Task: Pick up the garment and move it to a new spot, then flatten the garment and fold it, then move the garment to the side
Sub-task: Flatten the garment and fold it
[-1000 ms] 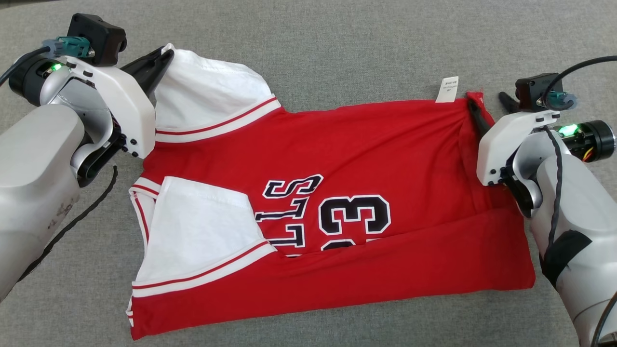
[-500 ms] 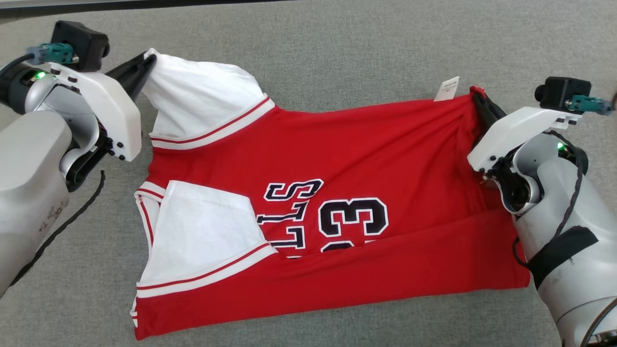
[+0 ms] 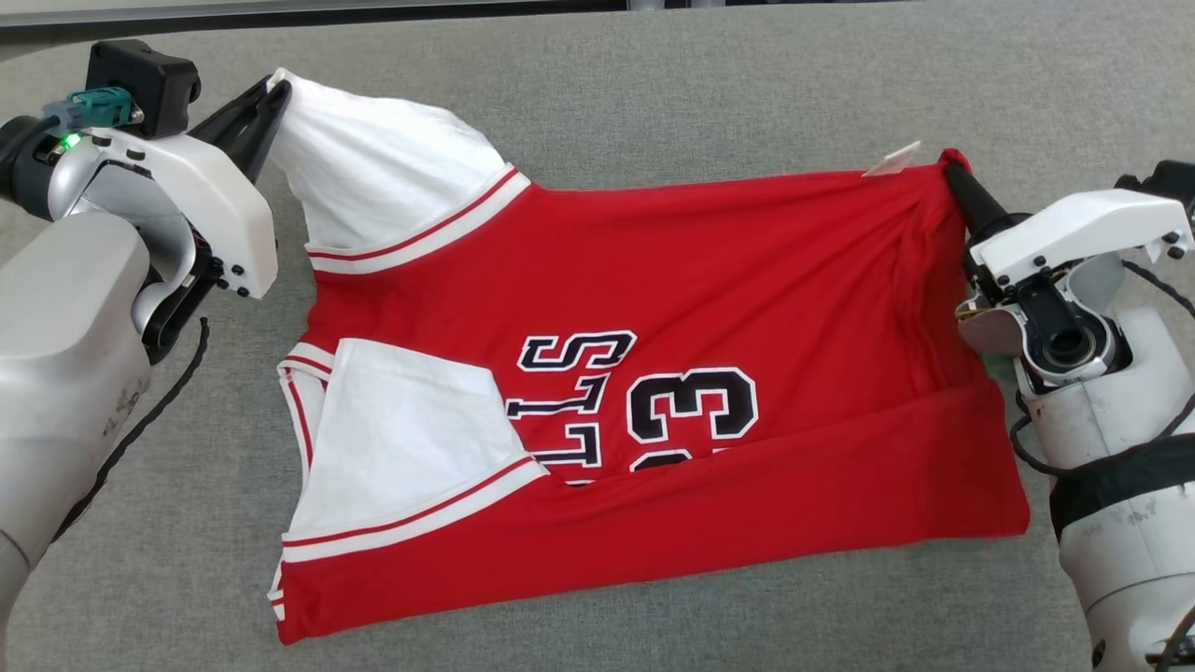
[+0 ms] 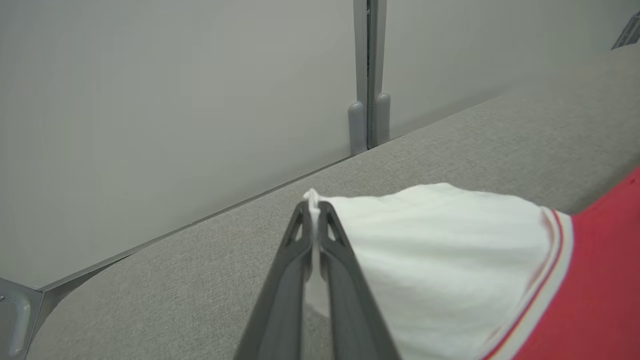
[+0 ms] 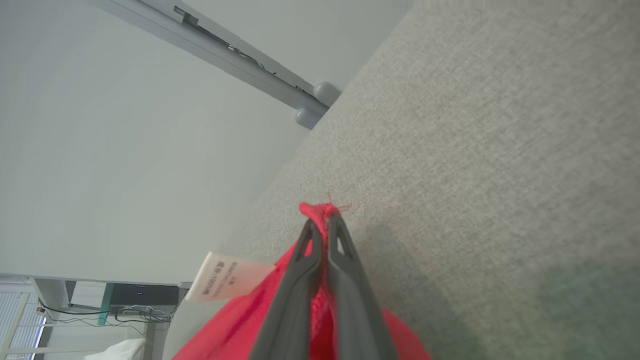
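Left wrist view: the left fingers (image 4: 301, 252) are pressed together on a pinch of the jersey's (image 4: 600, 280) white sleeve (image 4: 430, 250), and a tuft of cloth pokes past the tips. In the right wrist view the right fingers (image 5: 297, 285) are clamped tight on a bunched red corner, with a white label (image 5: 227, 282) just beside them. In the head view the jersey lies across the grey worktop (image 3: 653, 93), its far edge drawn taut between the two arms. It is red with white, stripe-trimmed sleeves. The near edge is folded over, covering the bottom of the black-and-white "23" and lettering. A pale panel (image 4: 175, 100) with a grey post (image 4: 367, 75) stands behind the worktop. A black cable (image 3: 140, 420) trails by the left arm.
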`<state>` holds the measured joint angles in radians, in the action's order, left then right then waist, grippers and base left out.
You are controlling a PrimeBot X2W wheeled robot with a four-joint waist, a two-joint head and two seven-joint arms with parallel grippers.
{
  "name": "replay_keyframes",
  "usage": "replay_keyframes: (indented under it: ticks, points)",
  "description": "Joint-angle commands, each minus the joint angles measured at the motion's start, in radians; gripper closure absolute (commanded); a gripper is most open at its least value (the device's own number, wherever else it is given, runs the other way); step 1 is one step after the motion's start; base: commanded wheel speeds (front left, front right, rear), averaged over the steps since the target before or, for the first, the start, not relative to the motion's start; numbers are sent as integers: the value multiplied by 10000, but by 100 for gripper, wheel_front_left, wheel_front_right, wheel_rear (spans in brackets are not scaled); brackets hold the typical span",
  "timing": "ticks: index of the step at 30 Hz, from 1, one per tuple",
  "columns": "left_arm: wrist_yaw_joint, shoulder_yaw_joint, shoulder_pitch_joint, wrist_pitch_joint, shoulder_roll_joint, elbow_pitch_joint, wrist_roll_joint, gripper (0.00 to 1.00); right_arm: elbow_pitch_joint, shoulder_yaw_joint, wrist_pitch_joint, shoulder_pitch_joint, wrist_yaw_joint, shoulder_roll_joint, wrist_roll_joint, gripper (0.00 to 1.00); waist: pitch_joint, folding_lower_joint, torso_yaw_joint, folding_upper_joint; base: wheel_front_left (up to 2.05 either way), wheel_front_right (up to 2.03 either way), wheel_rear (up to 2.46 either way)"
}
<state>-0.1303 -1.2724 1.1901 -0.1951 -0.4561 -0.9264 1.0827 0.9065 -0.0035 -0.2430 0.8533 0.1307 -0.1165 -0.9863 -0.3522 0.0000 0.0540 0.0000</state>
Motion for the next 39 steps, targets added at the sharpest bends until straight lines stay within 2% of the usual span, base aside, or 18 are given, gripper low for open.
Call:
replay_keyframes:
  ticks: [1, 7, 15, 23, 32, 36, 39]
  points:
    - [3, 37, 98, -173, 19, -117, -71, 100, -103, 175, 132, 93, 1, -132, 200, 100, 58, 0, 46, 0, 0, 0, 0]
    - [3, 6, -211, -448, -7, 9, -254, 100, -591, 764, 435, -400, 0, -350, 522, 100, 375, 0, 165, 0, 0, 0, 0]
    - [30, -26, -1277, -629, -525, 962, -672, 100, -1367, 780, 305, -1691, 0, -579, -195, 100, 1143, 0, 412, 0, 0, 0, 0]
    - [577, -51, -2562, -418, -1572, 3024, -996, 100, -1834, 431, -72, -3005, 0, -805, -836, 100, 1858, 0, 761, 0, 0, 0, 0]
    - [1428, -64, -4168, 976, -3197, 6378, -1164, 100, -2031, 400, -555, -4021, 0, -1003, -600, 100, 2477, 0, 946, 0, 0, 0, 0]
    - [1621, -69, -4739, 1648, -3729, 7636, -1222, 100, -1945, 249, -631, -4230, 0, -1176, -357, 100, 2592, 0, 988, 0, 0, 0, 0]
    - [1708, -71, -5085, 2058, -3912, 8347, -1256, 100, -1795, 82, -945, -4391, 0, -1196, -320, 100, 2677, 0, 990, 0, 0, 0, 0]
